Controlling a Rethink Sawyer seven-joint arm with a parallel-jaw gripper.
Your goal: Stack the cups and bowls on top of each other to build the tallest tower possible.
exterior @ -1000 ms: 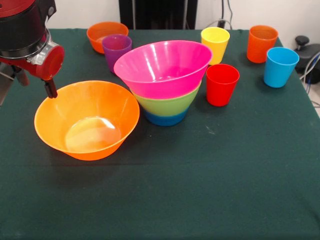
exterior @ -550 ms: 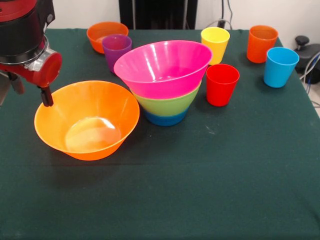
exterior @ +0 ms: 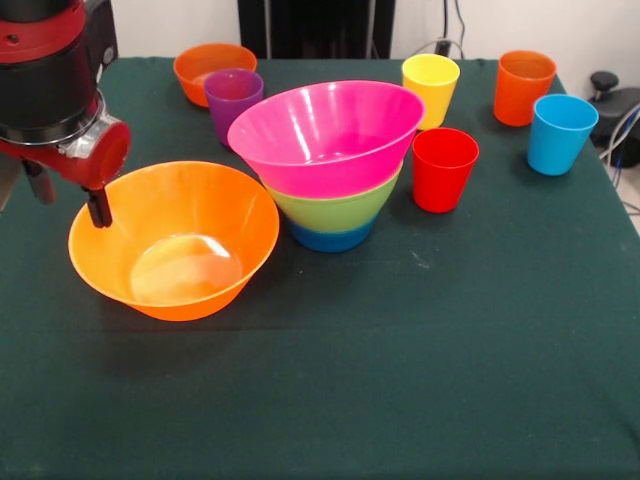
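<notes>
Dark green bench (exterior: 420, 380), near part bare. Nearest item: large orange bowl (exterior: 175, 240), upright, left of centre, nothing inside.

Gripper (exterior: 97, 208) at the bowl's left rim; red and black arm (exterior: 55, 85) comes down at top left. One dark finger (exterior: 98, 207) shows right at the rim edge, looks touching or just over it; can't tell which. Other finger is mostly hidden behind the wrist, so can't tell how far apart the jaws are or whether they hold the rim.

Just right of the big bowl, near but apart: tower (exterior: 335, 160) of three nested bowls, upright. Small blue bowl (exterior: 330, 238) at the base, green bowl (exterior: 335, 208) in it, large pink bowl (exterior: 330, 135) on top, tilted slightly, widest band.

Red cup (exterior: 444, 168) just right of the tower, upright, close to the green band, contact unclear.

Further back: purple cup (exterior: 233, 100) left of the pink bowl, upright. Small orange bowl (exterior: 213, 70) just behind the purple cup, partly covered by it. Yellow cup (exterior: 431, 88) behind the pink rim's right side. Light blue cup (exterior: 560, 133) far right, orange cup (exterior: 524, 87) just behind it near the bench's back corner. All cups upright, mouths up, none stacked.
</notes>
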